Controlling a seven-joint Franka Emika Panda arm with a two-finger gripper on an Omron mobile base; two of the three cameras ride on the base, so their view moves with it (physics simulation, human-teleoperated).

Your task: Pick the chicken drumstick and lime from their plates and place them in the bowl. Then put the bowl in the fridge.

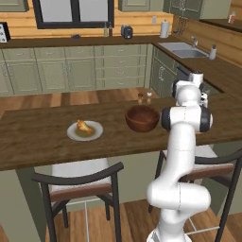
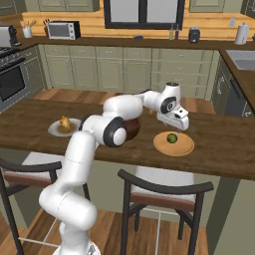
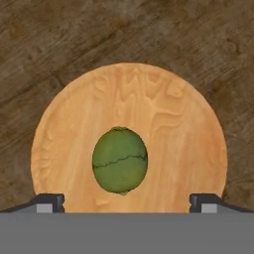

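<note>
claw (image 3: 127,202) spread wide above the lime (image 3: 119,159); small, firm, round, likely to roll, so pinch across its middle.

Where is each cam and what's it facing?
Left base view: behind-left of the arm, facing the counter; drumstick on grey plate, bowl; arm at lower right.
Right base view: behind-right; lime on tan plate; arm from lower left, end effector above the lime.
Hand view: straight down on lime; open fingertips.
Shared: lime, tan plate.
</note>
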